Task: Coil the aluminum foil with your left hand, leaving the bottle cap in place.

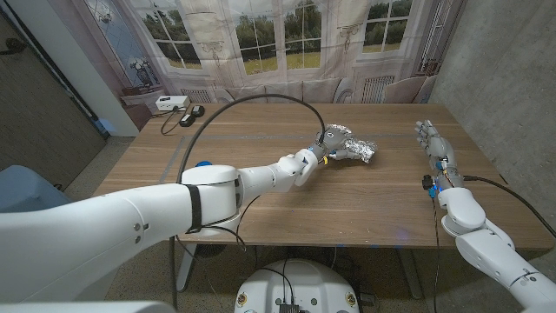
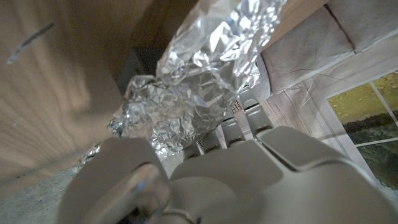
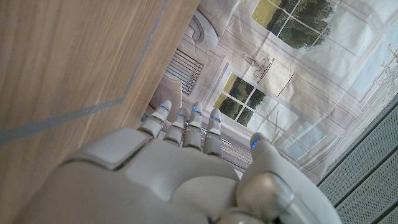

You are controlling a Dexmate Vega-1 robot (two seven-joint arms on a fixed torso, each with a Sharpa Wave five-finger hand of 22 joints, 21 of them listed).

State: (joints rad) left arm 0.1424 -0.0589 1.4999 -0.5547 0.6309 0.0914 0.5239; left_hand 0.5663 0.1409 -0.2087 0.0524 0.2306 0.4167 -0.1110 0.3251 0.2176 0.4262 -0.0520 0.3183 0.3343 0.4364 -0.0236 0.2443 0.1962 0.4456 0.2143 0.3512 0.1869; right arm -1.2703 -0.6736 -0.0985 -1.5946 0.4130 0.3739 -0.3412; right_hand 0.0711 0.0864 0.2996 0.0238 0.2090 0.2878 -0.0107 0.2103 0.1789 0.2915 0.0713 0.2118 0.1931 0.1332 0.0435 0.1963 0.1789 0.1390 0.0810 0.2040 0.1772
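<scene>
The crumpled aluminum foil (image 1: 354, 149) lies right of the table's middle, toward the far side. My left hand (image 1: 311, 159) reaches it from the left and is opening around its near end, with part of the foil bunched up over the fingers. In the left wrist view the foil (image 2: 186, 93) is pressed against my left hand (image 2: 224, 168) and folds over its fingertips. A small blue object (image 1: 202, 163), perhaps the bottle cap, peeks out beside my left arm on the left of the table. My right hand (image 1: 434, 143) stands apart at the table's right, fingers straight, holding nothing.
A white box (image 1: 169, 103) and a small black device (image 1: 192, 114) sit at the table's far left corner. A black cable (image 1: 252, 100) arcs above the table (image 1: 261, 204) to my left wrist. Curtained windows stand behind the far edge.
</scene>
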